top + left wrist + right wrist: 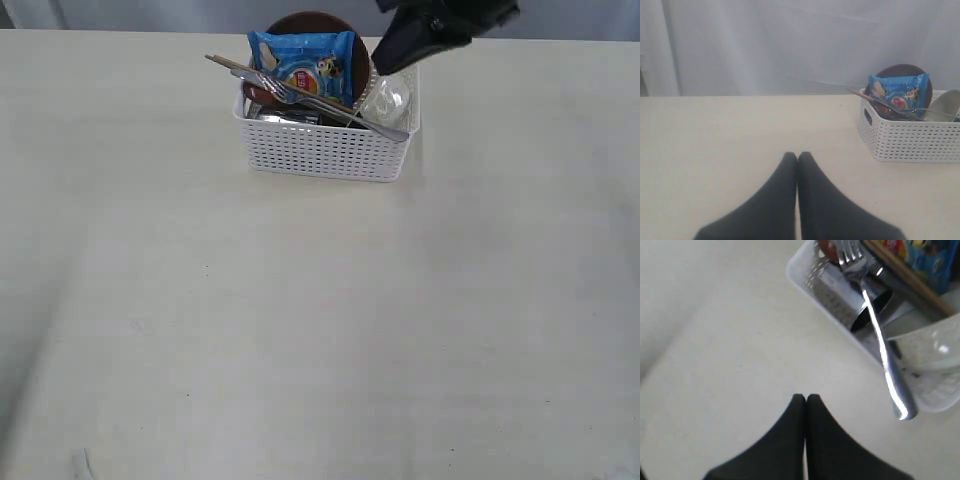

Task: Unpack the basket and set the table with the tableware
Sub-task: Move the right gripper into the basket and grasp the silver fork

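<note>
The white perforated basket (325, 150) stands at the back middle of the cream table (300, 320). It holds a blue chip bag (302, 62), a brown round plate (312, 22) behind the bag, a cream bowl (388, 98), chopsticks (232, 66), a steel cup (871, 307) and a steel fork (330, 102) lying across the rim. My right gripper (385, 62) hovers shut and empty above the basket's right end; in its wrist view (806, 399) the fork (880, 335) lies beside it. My left gripper (797, 158) is shut and empty, high over the table, left of the basket (910, 137).
A pale curtain (790, 45) hangs behind the table's far edge. The table (715, 145) stretches bare to the left and in front of the basket. A reddish-brown spoon (258, 95) peeks out inside the basket's left end.
</note>
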You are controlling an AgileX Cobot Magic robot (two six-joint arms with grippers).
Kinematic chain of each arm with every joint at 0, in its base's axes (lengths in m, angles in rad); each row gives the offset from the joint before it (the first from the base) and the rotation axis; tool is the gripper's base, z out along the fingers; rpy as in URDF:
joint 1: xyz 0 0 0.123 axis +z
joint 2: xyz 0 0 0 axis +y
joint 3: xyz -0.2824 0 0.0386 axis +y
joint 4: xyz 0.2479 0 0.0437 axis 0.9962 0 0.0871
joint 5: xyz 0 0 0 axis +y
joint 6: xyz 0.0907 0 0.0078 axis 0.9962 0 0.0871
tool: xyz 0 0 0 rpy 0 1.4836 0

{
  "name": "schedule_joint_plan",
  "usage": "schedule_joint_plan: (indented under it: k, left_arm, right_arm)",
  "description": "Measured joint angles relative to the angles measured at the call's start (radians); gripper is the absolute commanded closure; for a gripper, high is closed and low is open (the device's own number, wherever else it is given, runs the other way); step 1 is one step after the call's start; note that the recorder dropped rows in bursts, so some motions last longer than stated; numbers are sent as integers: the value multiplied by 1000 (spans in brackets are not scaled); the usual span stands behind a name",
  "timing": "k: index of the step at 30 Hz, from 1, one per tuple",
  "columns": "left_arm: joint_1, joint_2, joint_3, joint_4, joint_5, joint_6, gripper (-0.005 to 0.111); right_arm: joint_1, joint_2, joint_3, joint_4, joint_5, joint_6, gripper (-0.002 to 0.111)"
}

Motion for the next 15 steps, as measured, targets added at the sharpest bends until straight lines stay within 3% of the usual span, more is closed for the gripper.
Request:
schedule_joint_plan:
  k: [4,9,15]
  left_arm:
    - [0,0,0,0,0,0,107]
    - [0,0,0,0,0,0,107]
    - [0,0,0,0,0,0,107]
  right_arm:
    - [124,79,-195,-247,12,75,109]
    - [254,217,-395,-401,65,108,109]
    - [318,385,-592,-537,115,177,108]
